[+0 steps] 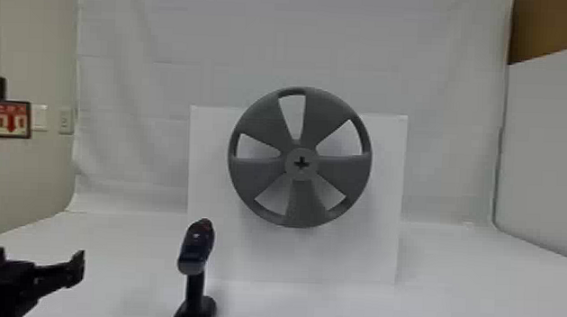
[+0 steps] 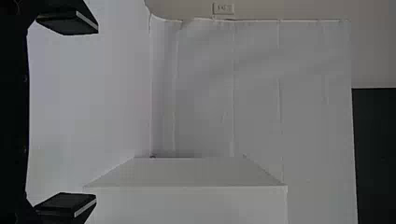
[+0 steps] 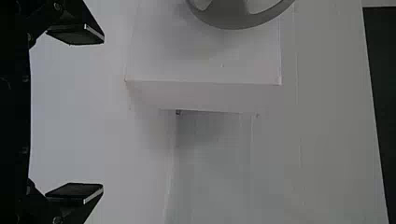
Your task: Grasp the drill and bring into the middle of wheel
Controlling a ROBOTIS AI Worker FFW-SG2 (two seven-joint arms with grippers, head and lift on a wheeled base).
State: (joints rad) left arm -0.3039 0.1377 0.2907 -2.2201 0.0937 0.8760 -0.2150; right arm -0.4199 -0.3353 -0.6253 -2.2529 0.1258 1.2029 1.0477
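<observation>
Gripper of the left arm (image 1: 39,256) first: comes in low from the edge at eight o'clock in the head view, with two fingers set well apart at nearly one height, the one nearer the drill (image 1: 196,249) slanting toward two o'clock. Spread wide, with nothing in its grasp, in the left wrist view too. For the gripper of the right arm (image 3: 103,114), the same wide spread and empty gap in the right wrist view. On from the left arm's fingertips, toward three o'clock and well apart from them, to the drill: stands upright on its base on the white table (image 1: 453,288), at seven o'clock from the wheel (image 1: 263,123). Runs almost straight from six to twelve o'clock along the handle; along the body's long axis, leans from seven toward one o'clock, too foreshortened to tell which end is the nose. Farther out, behind the drill toward one o'clock, to the white stand (image 1: 382,258): rises from the table and blocks the way farther back. Carries the wheel upright on its front, face and cross-shaped hub socket (image 1: 301,163) turned toward the head camera. Beyond, white curtain (image 1: 132,92) at twelve o'clock, red sign (image 1: 11,119) at nine, brown panel (image 1: 548,30) at two.
</observation>
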